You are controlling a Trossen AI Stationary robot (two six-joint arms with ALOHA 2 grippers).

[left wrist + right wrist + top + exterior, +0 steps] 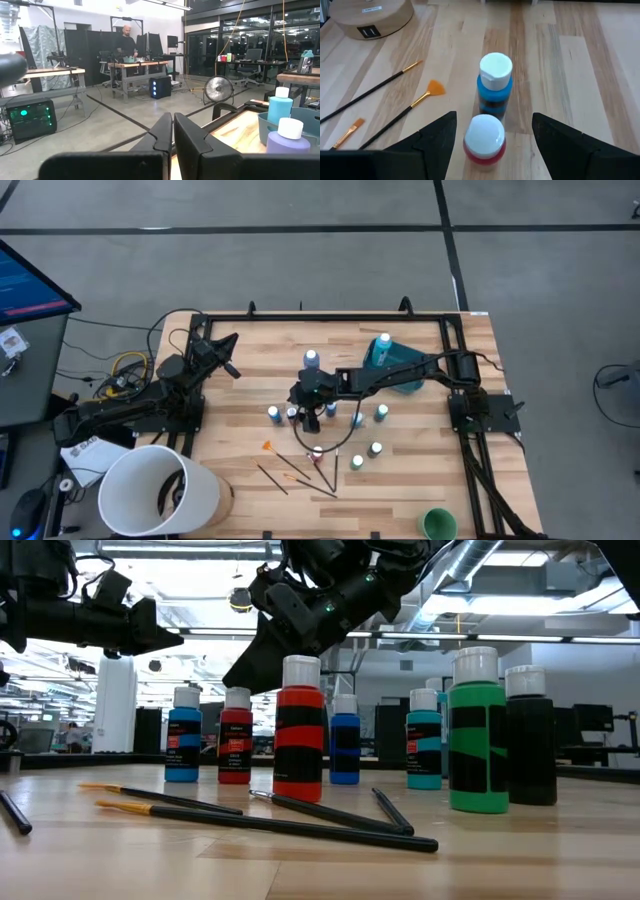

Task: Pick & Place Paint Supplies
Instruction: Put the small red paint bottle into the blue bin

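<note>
While the paint bottles (330, 415) stand scattered in a loose cluster at the middle of the wooden counter (250, 340), my right pincer (492, 145) hangs over two of them with its fingers (437, 135) spread wide. Wrist view: a red bottle (484, 139) with a white cap sits between my open fingers, not touched by either one. A blue bottle (495, 85) stands just beyond it, close but whether touching I cannot tell.

From above, my right pincer (305, 402) is at the cluster's left side, arm stretched across from the counter's right edge. More white-capped bottles lie near: one blue bottle (311, 359) farther back, green-tinted ones (375, 450) toward the front right. Low view shows them all upright: a large-looking red bottle (299, 728) in front, a green one (476, 730) and a dark one (529, 736) at its right, smaller blue and red ones behind.

Brushes (300, 475) lie flat on the counter in front of the cluster, thin dark sticks, some with orange tips; a fan-shaped orange tip (436, 88) shows near my pincer.

A teal tub (400, 370) sits behind my right arm with a taller blue bottle (380, 350) standing in it. A white bucket (160, 490) stands at the front left corner, a small green cup (438, 525) at the front right.

My left pincer (172, 135) waits at the back left of the counter, raised, fingers pressed together.
</note>
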